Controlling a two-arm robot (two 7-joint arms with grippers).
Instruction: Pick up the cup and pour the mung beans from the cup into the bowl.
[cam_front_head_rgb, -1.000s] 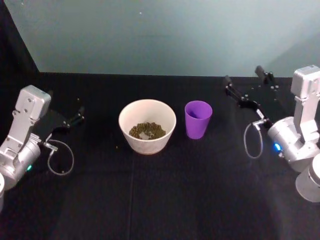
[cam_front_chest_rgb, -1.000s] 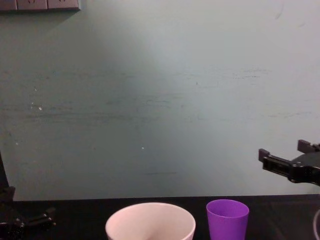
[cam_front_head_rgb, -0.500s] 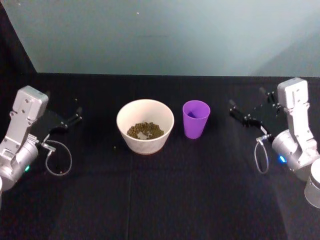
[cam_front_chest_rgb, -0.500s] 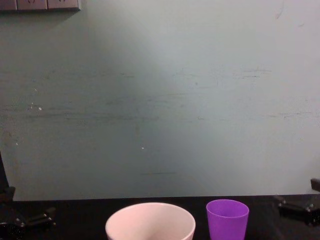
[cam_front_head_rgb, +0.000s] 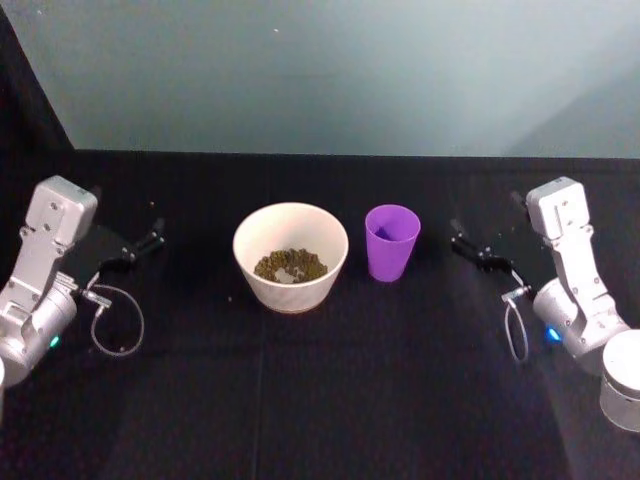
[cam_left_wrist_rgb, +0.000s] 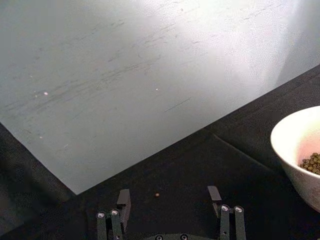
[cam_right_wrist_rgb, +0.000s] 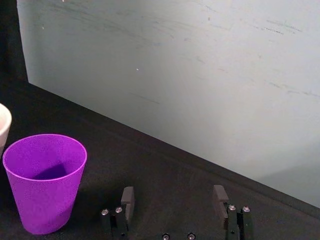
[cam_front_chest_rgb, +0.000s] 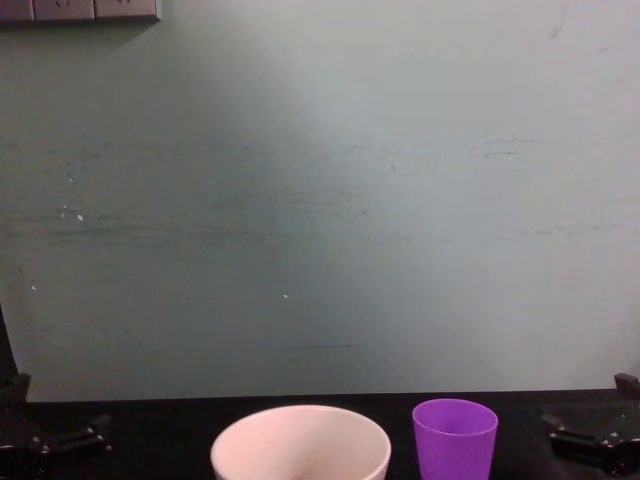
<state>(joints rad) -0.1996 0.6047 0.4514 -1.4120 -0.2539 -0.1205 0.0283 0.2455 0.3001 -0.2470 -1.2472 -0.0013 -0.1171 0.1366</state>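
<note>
we log a small purple plastic cup (cam_front_head_rgb: 392, 241) upright and empty just right of the wide white bowl (cam_front_head_rgb: 291, 254), which holds the olive-brown mung beans (cam_front_head_rgb: 290, 267). our right end effector (cam_right_wrist_rgb: 172, 200), spread wide, sits beside it; left end effector (cam_left_wrist_rgb: 170, 199) wide, parked. pour judged done, so we keep clear.

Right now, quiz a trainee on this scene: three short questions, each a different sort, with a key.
1. True or false: the mung beans lie in the bowl.
2. On which side of the bowl does the cup stand, by the robot's own sides?
3. The right gripper is: A) shut on the cup, B) open and apart from the cup, C) inside the bowl.

Key: 1 true. 2 its right, upright on the black table. 3 B.
</note>
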